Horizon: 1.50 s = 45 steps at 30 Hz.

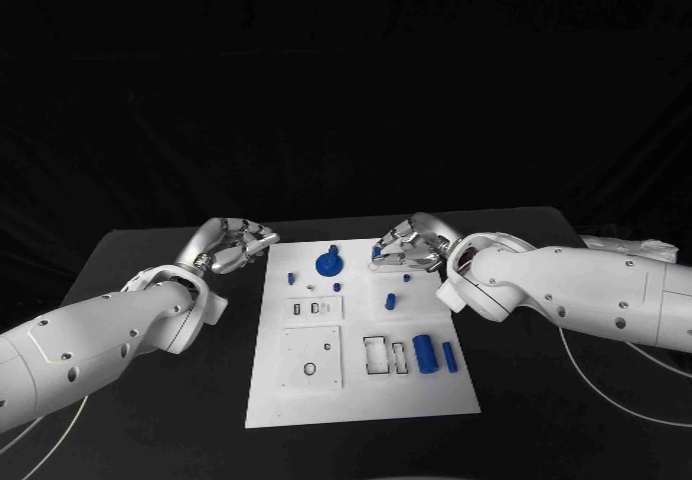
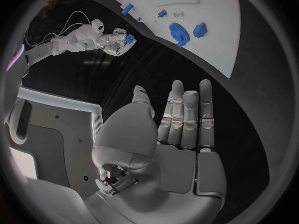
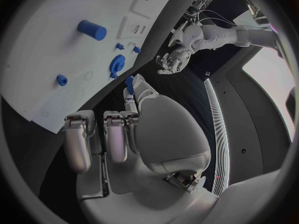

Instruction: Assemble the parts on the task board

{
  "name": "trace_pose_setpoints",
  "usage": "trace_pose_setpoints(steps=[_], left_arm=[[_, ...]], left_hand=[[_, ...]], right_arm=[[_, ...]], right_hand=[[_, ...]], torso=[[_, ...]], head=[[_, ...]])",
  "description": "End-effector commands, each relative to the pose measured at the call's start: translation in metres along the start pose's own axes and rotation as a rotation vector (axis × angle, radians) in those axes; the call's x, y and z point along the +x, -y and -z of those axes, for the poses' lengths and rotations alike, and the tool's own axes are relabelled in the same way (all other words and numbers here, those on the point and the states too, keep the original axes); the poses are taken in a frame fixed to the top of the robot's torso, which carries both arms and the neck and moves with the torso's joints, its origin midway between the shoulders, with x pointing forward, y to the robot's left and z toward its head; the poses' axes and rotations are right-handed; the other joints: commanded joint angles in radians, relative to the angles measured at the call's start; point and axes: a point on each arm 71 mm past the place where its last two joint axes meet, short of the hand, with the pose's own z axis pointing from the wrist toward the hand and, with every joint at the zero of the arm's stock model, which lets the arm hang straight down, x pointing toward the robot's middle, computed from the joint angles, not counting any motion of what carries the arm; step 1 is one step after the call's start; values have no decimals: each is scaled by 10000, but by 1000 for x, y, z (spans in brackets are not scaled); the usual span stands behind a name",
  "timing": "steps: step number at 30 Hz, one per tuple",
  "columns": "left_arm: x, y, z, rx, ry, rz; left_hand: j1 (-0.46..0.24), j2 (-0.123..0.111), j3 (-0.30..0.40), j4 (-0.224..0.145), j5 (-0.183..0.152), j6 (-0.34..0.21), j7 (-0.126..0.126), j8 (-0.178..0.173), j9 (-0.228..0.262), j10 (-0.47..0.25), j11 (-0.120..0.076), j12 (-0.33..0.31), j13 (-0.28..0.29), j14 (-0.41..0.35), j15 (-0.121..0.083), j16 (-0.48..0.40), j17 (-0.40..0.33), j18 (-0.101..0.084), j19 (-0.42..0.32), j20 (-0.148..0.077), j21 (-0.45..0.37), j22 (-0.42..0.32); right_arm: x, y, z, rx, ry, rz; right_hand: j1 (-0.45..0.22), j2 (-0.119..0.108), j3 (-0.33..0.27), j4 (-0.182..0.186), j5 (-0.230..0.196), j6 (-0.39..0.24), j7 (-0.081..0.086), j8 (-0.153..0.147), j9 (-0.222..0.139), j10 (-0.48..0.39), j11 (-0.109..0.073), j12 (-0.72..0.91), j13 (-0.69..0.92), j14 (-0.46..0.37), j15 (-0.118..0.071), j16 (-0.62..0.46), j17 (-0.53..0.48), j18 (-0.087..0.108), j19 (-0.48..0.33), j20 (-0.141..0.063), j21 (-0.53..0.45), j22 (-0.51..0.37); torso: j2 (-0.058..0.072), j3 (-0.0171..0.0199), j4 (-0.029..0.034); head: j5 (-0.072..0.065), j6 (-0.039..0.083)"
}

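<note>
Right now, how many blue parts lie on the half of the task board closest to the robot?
2. A thick blue cylinder and a thinner blue bar lie side by side near the right edge of the task board. None seems hidden there.

right hand (image 1: pixel 405 250) | fingers hide most of small blue part (image 3: pixel 129 81) | shape unclear

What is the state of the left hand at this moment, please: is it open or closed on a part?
Open. The left hand holds nothing; its fingers are partly curled beside the task board.
</note>
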Motion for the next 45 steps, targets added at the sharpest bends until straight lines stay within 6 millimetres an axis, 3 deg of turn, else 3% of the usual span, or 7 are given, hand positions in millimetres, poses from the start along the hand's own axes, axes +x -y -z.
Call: trace_pose_setpoints(steps=[1,5,17,25,32,45], left_arm=[[1,2,-1,149,-85,27],[1,2,0,143,-72,12],[0,1,0,139,-59,-16],[1,2,0,157,-76,-12],[1,2,0,149,-72,-16],[1,2,-1,169,-85,-9]], left_hand=[[61,48,-63,-5,43,29,1,-67,9,54,4,-49,-8,27,2,-38,-11,73,47,-15,-46,-7],[69,51,-67,-6,43,31,1,-70,11,56,4,-49,-12,38,2,-28,0,73,51,-15,-53,-6],[69,51,-67,-6,43,31,1,-70,11,56,4,-49,-12,38,2,-28,0,73,51,-15,-53,-6],[78,54,-69,-7,43,32,1,-72,12,59,3,-49,-16,45,2,-23,7,73,55,-15,-60,-5],[78,54,-69,-7,43,32,1,-72,12,59,3,-49,-16,45,2,-23,7,73,55,-15,-60,-5],[78,54,-69,-7,43,32,1,-72,12,59,3,-49,-16,45,2,-23,7,73,55,-15,-60,-5]], right_arm=[[10,-2,2,571,-480,456],[20,-7,4,724,-685,700],[52,-21,0,798,-800,1408],[67,-31,-6,427,-808,1507],[72,-35,-11,346,-797,1605],[80,-42,-13,305,-922,1650]], right_hand=[[323,263,-28,-45,73,138,-57,1,-3,1045,38,-13,2600,1042,-56,41,2634,-66,1048,-54,45,2628],[383,285,-18,-116,187,105,12,-75,-35,1045,118,-13,2600,1042,1,41,2634,-66,1048,-17,45,2628],[400,296,-18,-159,231,55,65,-149,-68,1045,173,-13,2600,1042,47,41,2634,-66,1048,19,45,2628],[400,300,-17,-162,234,52,70,-154,-70,1045,177,-13,2600,1042,52,41,2634,-66,1048,22,45,2628],[401,311,-13,-167,242,48,80,-166,-75,1045,188,-13,2600,1042,62,41,2634,-66,1048,30,45,2628],[366,311,-30,-174,253,49,131,-198,-90,1045,235,-13,2600,1042,112,41,2634,-66,1048,65,45,2628]], torso=[[6,12,26],[4,17,-3],[11,21,-25],[11,17,-13],[7,11,-37],[6,17,-18]], head=[[74,-56],[164,-149],[224,-261],[223,-233],[226,-267],[190,-256]])
